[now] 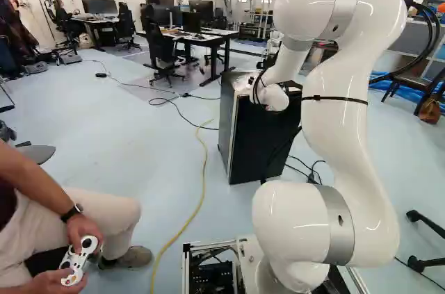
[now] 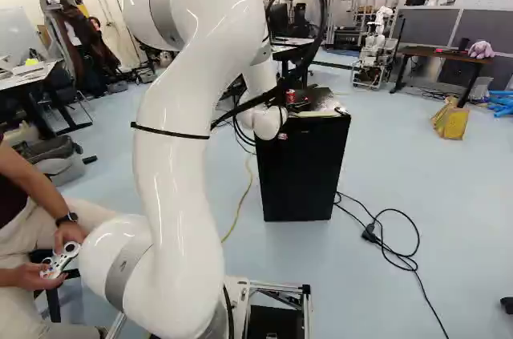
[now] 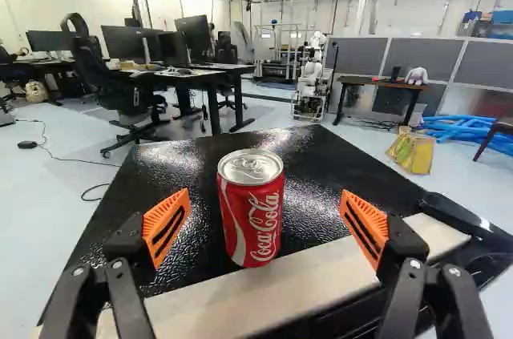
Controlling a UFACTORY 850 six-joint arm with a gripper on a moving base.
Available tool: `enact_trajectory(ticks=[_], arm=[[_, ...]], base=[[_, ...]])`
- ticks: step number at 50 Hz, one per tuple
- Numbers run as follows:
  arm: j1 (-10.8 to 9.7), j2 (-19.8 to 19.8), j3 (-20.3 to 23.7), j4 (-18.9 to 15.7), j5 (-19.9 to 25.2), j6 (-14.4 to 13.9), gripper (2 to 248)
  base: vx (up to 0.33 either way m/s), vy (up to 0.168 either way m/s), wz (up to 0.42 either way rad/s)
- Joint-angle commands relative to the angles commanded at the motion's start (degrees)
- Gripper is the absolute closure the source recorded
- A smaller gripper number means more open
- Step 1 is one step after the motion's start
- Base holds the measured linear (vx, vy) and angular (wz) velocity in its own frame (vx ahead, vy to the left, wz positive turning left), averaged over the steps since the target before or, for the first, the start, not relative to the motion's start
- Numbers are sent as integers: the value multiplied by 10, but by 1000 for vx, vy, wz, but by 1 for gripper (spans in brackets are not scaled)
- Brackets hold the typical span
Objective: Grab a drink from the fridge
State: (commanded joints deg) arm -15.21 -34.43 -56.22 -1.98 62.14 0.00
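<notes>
At the near side of the fridge (image 3: 321,167), a red can (image 3: 251,215) stands before the open gripper (image 3: 265,192), the approach seemingly in hand, easing forward and closing next.

Yellow bag (image 3: 417,155) near blue tubes (image 3: 469,130)

Can (image 3: 252,211) sat on fridge (image 2: 300,171) near front edge, desk (image 1: 201,39) behind, cord (image 2: 409,262) on floor (image 2: 473,195) right of fridge (right base view).

The arm (image 1: 337,120) hides part of the fridge (image 1: 254,144) in both base views
</notes>
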Motion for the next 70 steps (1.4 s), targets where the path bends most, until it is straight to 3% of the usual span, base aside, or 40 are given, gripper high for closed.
enact_trajectory(ticks=[15,16,20,21,26,27,31,32,36,37,70], arm=[[0,-2,-2,0,0,0,3],[0,-2,-2,0,0,0,32],[0,-2,-2,0,0,0,32],[0,-2,-2,0,0,0,70],[0,-2,-2,0,0,0,70],[0,-2,-2,0,0,0,107],[0,-2,-2,0,0,0,107],[0,-2,-2,0,0,0,145],[0,-2,-2,0,0,0,145],[0,-2,-2,0,0,0,155],[0,31,-1,0,0,0,155]], base=[[0,0,0],[0,0,0],[0,0,0],[0,0,0],[0,0,0],[0,0,0],[0,0,0],[0,0,0],[0,0,0],[0,0,0],[0,0,0]])
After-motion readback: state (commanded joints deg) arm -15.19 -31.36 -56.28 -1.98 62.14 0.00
